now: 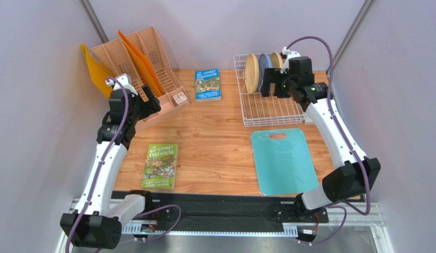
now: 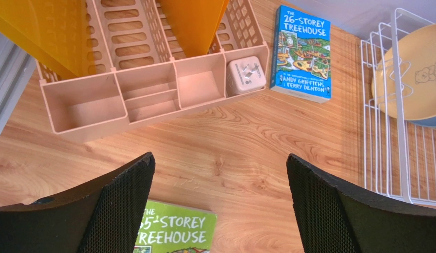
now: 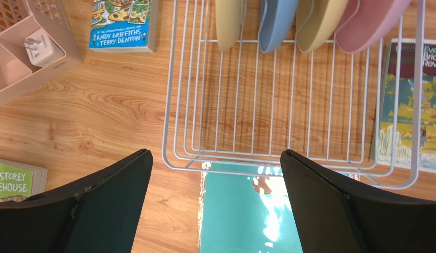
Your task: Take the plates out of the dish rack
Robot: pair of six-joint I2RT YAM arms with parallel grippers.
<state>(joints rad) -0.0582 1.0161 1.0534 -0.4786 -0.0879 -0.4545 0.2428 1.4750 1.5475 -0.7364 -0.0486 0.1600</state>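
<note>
Wood-grain worktop [image 1: 215, 137], grey walls on three sides.

Item 1: the dish rack [image 1: 267, 113], white wire, sits at 2 o'clock on the worktop. All four plates stand on edge at its far end, in a row across it. In the right wrist view they read from 9 to 3 o'clock: cream plate [image 3: 229, 21], blue plate [image 3: 275, 23], second cream plate [image 3: 318, 23], pink plate [image 3: 370, 23]. The near part of the rack holds nothing.

Item 2: the right arm [image 1: 331, 126] reaches over the rack. Its jaws are spread wide with nothing between them and hang near the plates; I cannot tell whether they touch one.

Item 3: the left arm [image 1: 106, 158] is at 9 o'clock. Its jaws are also spread wide and empty, above bare wood in front of the peach organizer [image 1: 146, 68].

Item 4: other objects. Two orange folders [image 1: 138, 58] stand in the organizer, and a white plug [image 2: 245, 75] lies in its corner compartment. The blue book [image 1: 208, 84] lies at 12 o'clock, the green book [image 1: 160, 166] at 7 o'clock and the teal cutting board [image 1: 283, 161] at 5 o'clock, just beside the rack. A third book [image 3: 410, 105] lies against the rack's 3 o'clock side.
</note>
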